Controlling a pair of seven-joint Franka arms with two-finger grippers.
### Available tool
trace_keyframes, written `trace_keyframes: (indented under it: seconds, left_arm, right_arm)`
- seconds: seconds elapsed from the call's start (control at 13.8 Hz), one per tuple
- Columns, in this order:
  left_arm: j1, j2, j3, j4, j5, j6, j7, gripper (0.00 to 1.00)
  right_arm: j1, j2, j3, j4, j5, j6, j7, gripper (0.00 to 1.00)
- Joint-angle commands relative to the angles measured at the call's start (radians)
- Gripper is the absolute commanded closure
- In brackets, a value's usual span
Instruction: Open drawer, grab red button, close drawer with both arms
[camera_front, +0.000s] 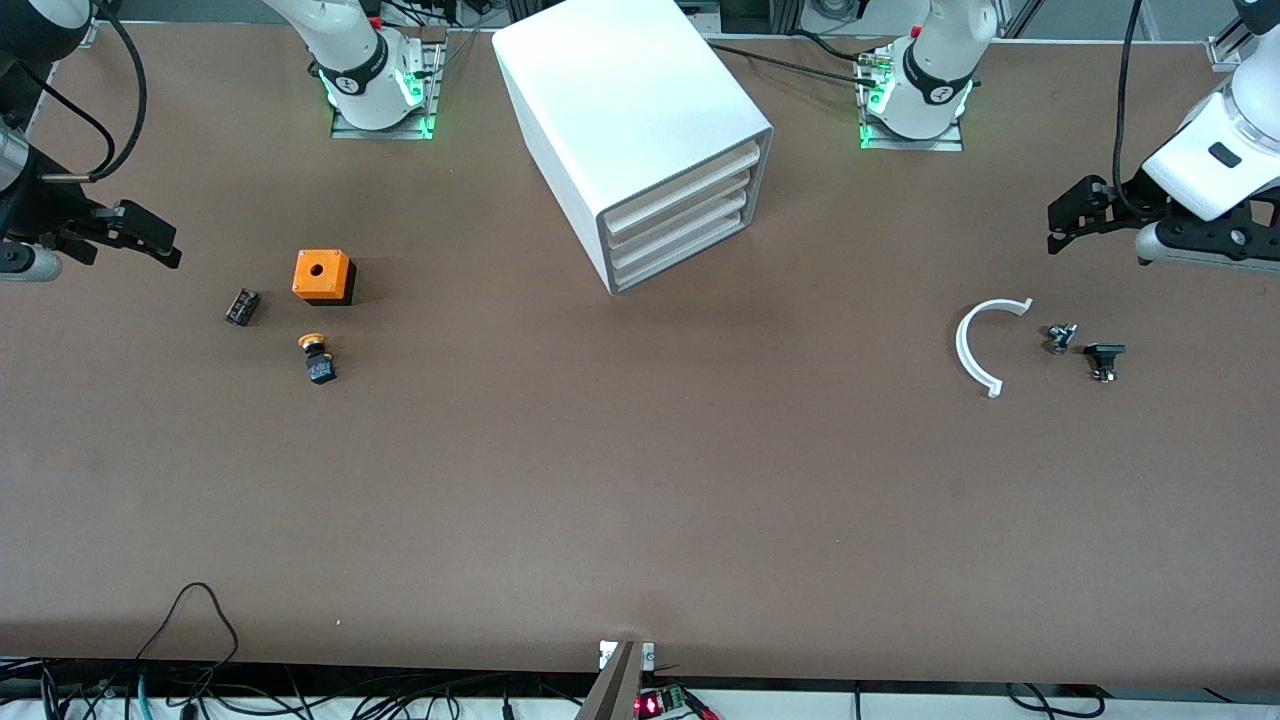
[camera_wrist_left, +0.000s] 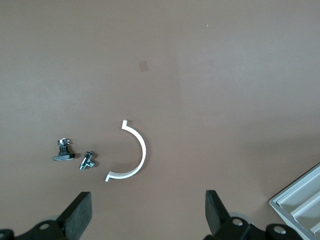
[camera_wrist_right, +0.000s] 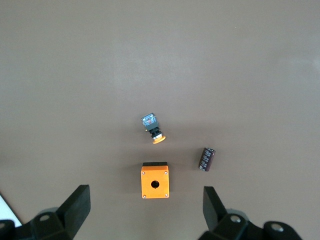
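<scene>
Both arms wait, drawers all shut
We see the cabinet (camera_front: 640, 140) mid-bench, its drawer (camera_front: 682, 200) closed; left end effector (camera_wrist_left: 147, 217) and right end effector (camera_wrist_right: 145, 217) hang wide and empty; the red button isn't visible

The front view looks down across the table (camera_front: 640, 480) toward the arm bases. Each wrist view looks down from above (the left shares the cabinet (camera_front: 640, 130) corner with the front).

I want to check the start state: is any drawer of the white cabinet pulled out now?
No, all the drawers sit flush in the white cabinet in the front view.
</scene>
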Motion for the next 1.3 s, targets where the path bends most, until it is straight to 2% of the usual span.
trace_keyframes:
  seconds: [0.0, 0.22, 0.43, 0.72, 0.87, 1.01, 1.08, 1.23]
  left_arm:
    - [-0.011, 0.041, -0.013, 0.029, -0.002, -0.029, 0.016, 0.0]
    - [-0.008, 0.046, -0.01, 0.029, -0.002, -0.029, 0.03, 0.0]
    - [-0.011, 0.119, -0.013, 0.029, -0.013, -0.024, 0.03, 0.0]
    - [-0.021, 0.254, -0.048, -0.003, -0.103, -0.018, 0.038, 0.0]
    - [-0.021, 0.331, -0.053, -0.058, -0.285, 0.017, 0.038, 0.0]
    - [-0.023, 0.382, -0.056, -0.177, -0.505, 0.133, 0.058, 0.0]
    - [-0.035, 0.408, -0.08, -0.217, -0.598, 0.17, 0.102, 0.0]
    - [-0.066, 0.452, -0.111, -0.277, -0.718, 0.203, 0.188, 0.0]
  right_arm:
    - [0.0, -0.064, -0.004, -0.056, 0.015, -0.001, -0.008, 0.0]
    - [0.0, -0.075, -0.005, -0.063, 0.015, -0.015, 0.001, 0.0]
    - [0.0, -0.07, -0.008, -0.051, 0.011, -0.039, 0.004, 0.0]
    - [-0.002, -0.042, -0.007, -0.021, 0.012, -0.039, -0.002, 0.0]
    - [0.001, -0.027, -0.004, -0.021, 0.008, -0.056, -0.005, 0.0]
    - [0.0, -0.027, -0.004, -0.021, 0.008, -0.081, -0.004, 0.0]
    - [-0.002, -0.027, -0.004, -0.021, 0.008, -0.081, 0.004, 0.0]
    - [-0.004, -0.026, -0.005, -0.021, 0.008, -0.069, -0.002, 0.0]
